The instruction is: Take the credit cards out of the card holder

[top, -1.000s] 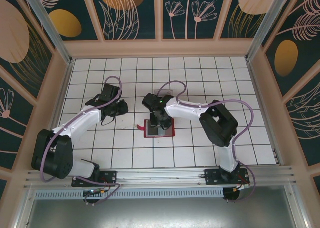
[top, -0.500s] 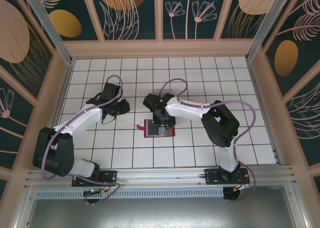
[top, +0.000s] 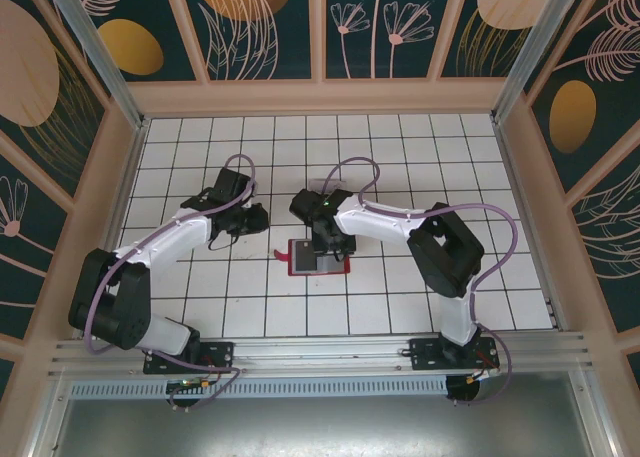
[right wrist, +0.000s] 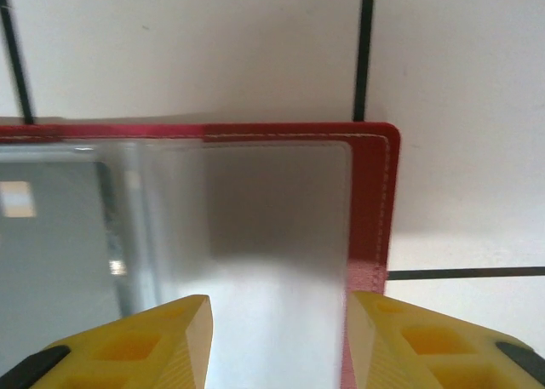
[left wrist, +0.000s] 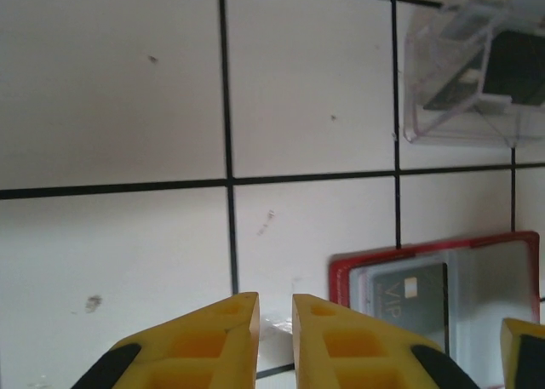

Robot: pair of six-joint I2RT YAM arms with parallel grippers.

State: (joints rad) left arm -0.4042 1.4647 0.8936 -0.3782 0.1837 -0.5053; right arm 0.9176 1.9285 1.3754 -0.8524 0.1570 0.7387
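The card holder [top: 336, 265] lies open on the tiles, a red wallet with see-through sleeves. A dark grey credit card [top: 303, 258] sits in its left half; it reads "VIP" [left wrist: 407, 294] in the left wrist view. My right gripper [top: 330, 243] hangs open just above the wallet's right half. Its fingers straddle a pale, cloudy sleeve [right wrist: 277, 210] beside the red stitched border [right wrist: 371, 202], and the grey card [right wrist: 51, 244] shows at the left. My left gripper [top: 257, 217] hovers over bare tile left of the wallet [left wrist: 341, 270], its fingers [left wrist: 234, 334] nearly together and empty.
A clear plastic tray [left wrist: 464, 108] with dark pieces inside stands on the tiles beyond the wallet. A small scrap of clear film [left wrist: 277, 325] lies on the floor under my left fingertips. Wooden walls ring the tiled floor [top: 480, 177].
My left arm has swung a little to the right, toward the wallet. My right gripper has shifted slightly over the wallet and its jaws have widened a touch.
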